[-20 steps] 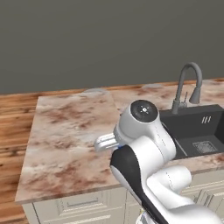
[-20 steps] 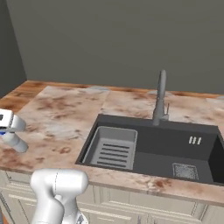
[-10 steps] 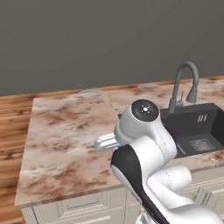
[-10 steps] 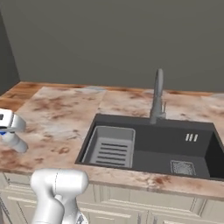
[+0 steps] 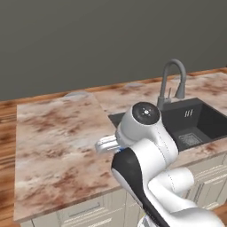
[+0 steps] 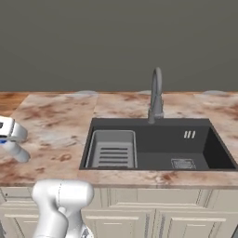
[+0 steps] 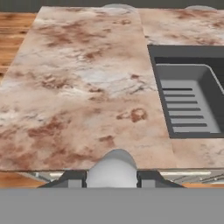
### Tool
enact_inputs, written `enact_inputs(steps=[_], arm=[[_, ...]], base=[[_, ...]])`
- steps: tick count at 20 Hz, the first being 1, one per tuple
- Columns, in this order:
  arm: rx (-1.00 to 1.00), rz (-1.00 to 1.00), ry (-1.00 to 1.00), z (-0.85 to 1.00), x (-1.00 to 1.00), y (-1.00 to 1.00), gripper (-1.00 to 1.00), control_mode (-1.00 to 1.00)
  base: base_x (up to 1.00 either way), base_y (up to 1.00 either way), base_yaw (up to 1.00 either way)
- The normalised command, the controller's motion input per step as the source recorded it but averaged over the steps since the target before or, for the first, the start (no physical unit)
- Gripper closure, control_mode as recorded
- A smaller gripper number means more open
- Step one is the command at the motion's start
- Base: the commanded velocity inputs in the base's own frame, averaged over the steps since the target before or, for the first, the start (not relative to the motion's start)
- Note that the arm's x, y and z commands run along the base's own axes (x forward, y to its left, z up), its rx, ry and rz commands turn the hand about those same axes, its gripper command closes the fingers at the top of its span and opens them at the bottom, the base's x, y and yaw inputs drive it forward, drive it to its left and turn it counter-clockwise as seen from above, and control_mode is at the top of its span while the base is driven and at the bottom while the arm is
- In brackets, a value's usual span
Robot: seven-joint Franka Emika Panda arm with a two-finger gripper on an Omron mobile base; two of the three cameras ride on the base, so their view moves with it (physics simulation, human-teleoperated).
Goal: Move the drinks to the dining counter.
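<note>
One bottle [image 7: 112,168] sits clamped in your gripper [image 7: 112,177] at the counter [image 7: 87,87] edge; release too soon and it drops off.

grey rack [image 6: 111,149] (ribbed), wood floor [image 5: 6,137], dark wall [image 5: 88,40]

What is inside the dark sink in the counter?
Inside the sink a grey ribbed rack sits at its left end, and a square drain lies in the floor toward the right. The floor under the rack is covered, so I cannot tell what is there.
</note>
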Motion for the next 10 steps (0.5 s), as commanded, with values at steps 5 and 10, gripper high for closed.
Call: enact_inputs(steps=[5, 10], arm=[[0.03, -0.13, 0.02, 0.02, 0.57, 0.01, 1.00, -1.00], [0.00, -0.02, 0.15, 0.12, 0.63, 0.00, 1.00, -1.00]], base=[[0.00, 0.00, 0.00], [0.00, 0.00, 0.00]])
